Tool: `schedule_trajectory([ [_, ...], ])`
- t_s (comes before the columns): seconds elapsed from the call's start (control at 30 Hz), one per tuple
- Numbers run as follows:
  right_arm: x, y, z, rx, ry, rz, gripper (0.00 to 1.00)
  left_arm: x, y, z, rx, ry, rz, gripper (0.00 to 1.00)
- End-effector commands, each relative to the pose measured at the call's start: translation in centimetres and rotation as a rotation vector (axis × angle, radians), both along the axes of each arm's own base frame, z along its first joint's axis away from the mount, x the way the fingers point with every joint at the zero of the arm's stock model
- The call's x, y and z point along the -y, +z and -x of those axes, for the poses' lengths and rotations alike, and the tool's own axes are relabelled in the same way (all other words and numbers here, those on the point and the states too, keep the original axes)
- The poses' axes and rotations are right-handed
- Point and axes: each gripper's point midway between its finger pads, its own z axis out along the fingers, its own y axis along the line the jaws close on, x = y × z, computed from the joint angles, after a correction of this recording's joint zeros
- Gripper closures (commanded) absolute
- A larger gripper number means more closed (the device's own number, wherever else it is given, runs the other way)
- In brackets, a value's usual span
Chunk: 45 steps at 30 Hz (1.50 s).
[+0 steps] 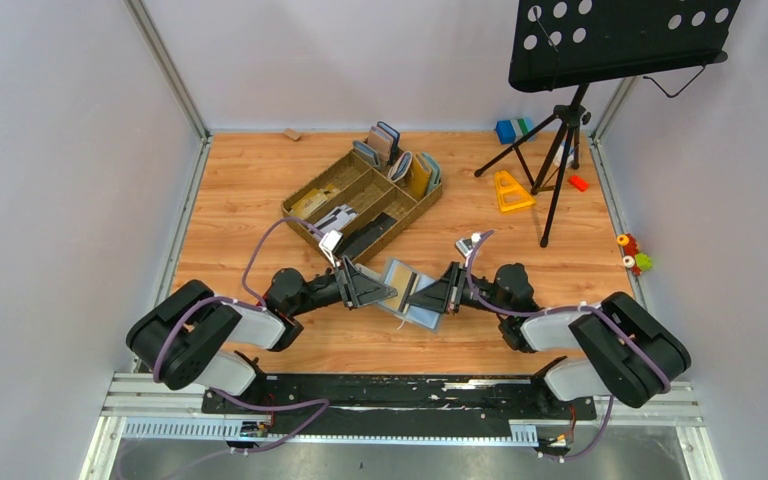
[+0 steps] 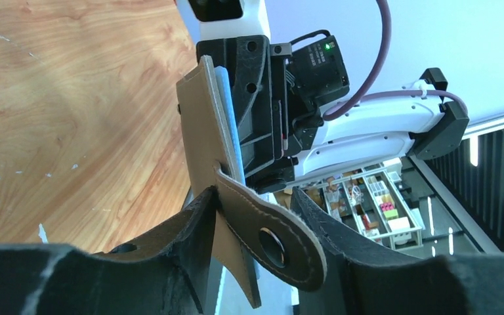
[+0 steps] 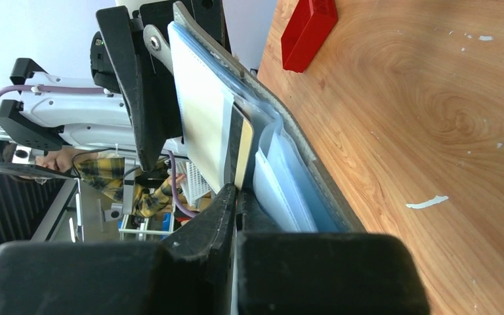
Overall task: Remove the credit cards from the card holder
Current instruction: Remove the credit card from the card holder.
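Top external view: the card holder [image 1: 412, 293] hangs open between both hands, just on the near side of the tray [image 1: 305, 200]. The right hand [image 3: 236, 193] pinches a pale card [image 3: 203, 111] in it. The left hand [image 2: 252, 203] stands open around its snap strap [image 2: 282, 246].

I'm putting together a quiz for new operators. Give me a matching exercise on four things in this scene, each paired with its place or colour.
Things:
1 card holder
2 tray
3 music stand
4 red block

Descriptions:
A black, perforated, far right corner
B centre, nearest of the four
C small, near the right wall
D brown, with upright wallets in its far end

Pairs: 1-B; 2-D; 3-A; 4-C
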Motion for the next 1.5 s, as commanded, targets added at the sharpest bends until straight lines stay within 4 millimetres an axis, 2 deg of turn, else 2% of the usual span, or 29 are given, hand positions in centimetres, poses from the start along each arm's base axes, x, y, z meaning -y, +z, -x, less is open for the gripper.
schedule_trajectory([
  [0.0, 0.1, 0.2, 0.2, 0.068, -0.006, 0.024, 1.00, 0.4, 2.7, 0.7, 0.107, -0.031, 0.064, 0.49],
  [0.23, 1.3, -1.3, 0.0, 0.097, -0.055, 0.165, 1.00, 0.0, 3.1, 0.5, 0.117, -0.001, 0.077, 0.73],
  [0.47, 2.2, -1.1, 0.2, 0.117, -0.093, 0.197, 1.00, -0.2, 3.8, 0.5, 0.129, 0.005, 0.095, 0.76],
  [0.7, 2.2, -0.4, 0.5, 0.133, -0.086, 0.170, 0.99, -0.2, 3.7, 0.5, 0.121, 0.004, 0.097, 0.98],
  [0.73, 2.1, -0.2, 0.6, 0.136, -0.084, 0.162, 0.94, -0.2, 3.8, 0.6, 0.123, 0.003, 0.103, 1.00],
  [0.83, 2.0, 0.8, 0.7, 0.146, -0.085, 0.113, 0.73, -0.3, 4.3, 0.7, 0.122, -0.002, 0.127, 1.00],
  [0.93, 2.0, 1.4, 0.6, 0.151, -0.097, 0.084, 0.66, -0.3, 4.7, 0.8, 0.122, -0.007, 0.145, 1.00],
  [1.03, 2.0, 1.9, 0.4, 0.153, -0.103, 0.071, 0.64, -0.3, 5.1, 1.0, 0.126, -0.016, 0.157, 1.00],
  [1.2, 1.6, 4.0, 0.5, 0.198, -0.090, -0.009, 0.65, -0.3, 5.1, 1.2, 0.129, -0.025, 0.153, 1.00],
  [1.47, 1.3, 5.8, 0.8, 0.228, -0.063, -0.049, 0.75, -0.1, 4.1, 0.8, 0.114, -0.014, 0.115, 1.00],
])
